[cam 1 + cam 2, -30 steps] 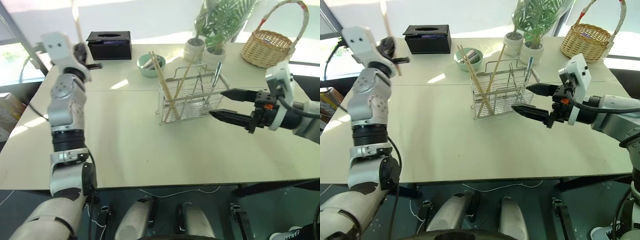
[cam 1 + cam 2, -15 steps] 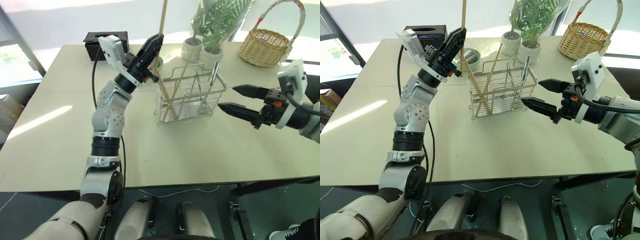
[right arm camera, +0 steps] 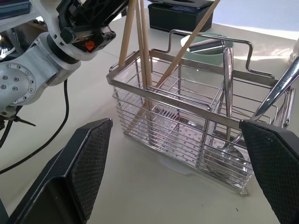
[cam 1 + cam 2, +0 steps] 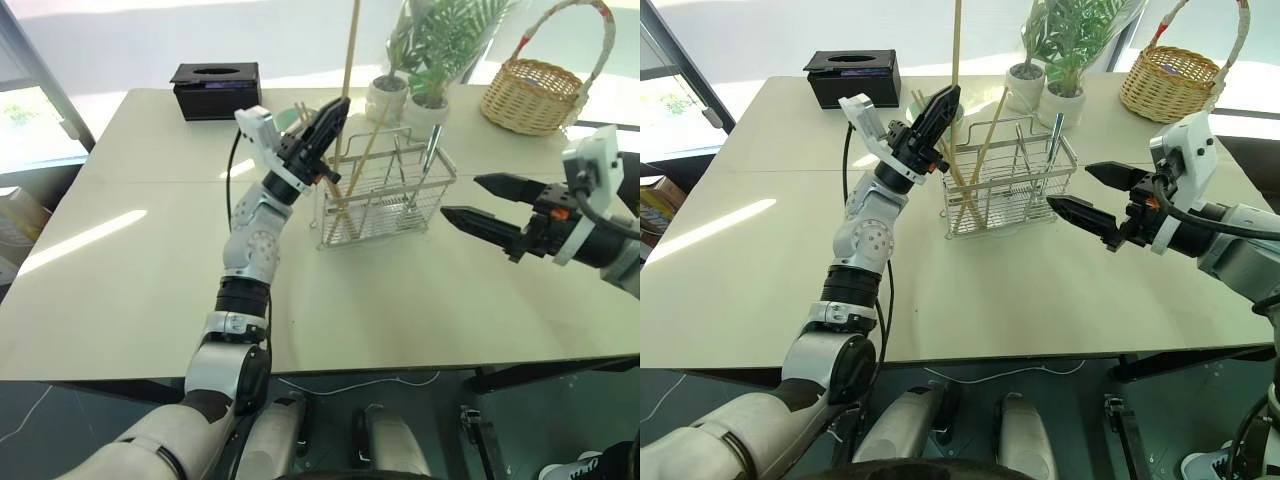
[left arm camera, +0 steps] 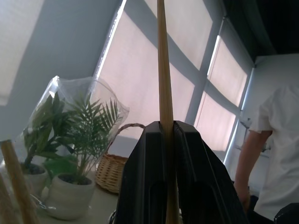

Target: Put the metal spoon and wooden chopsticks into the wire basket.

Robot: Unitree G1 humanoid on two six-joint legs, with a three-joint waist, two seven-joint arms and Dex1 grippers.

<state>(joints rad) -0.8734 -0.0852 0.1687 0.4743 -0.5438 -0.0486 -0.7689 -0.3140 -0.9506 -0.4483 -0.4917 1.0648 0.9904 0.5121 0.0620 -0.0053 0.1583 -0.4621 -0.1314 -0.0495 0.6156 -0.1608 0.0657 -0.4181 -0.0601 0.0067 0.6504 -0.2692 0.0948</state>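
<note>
Left gripper is pinching one long pale tan wooden chopstick upright above the silver rectangular wire-grid basket, likely for a straight drop beside sticks and spoon inside, while right gripper is waiting wide apart, empty.

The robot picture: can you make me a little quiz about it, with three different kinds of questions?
1. True or false: the left gripper pinches a wooden chopstick.
2. Which gripper is open with nothing in it?
3. Where is the green bowl? A: inside the wire basket. B: on the table behind it. C: in the wicker basket.

Key: 1 true. 2 the right gripper. 3 B.
</note>
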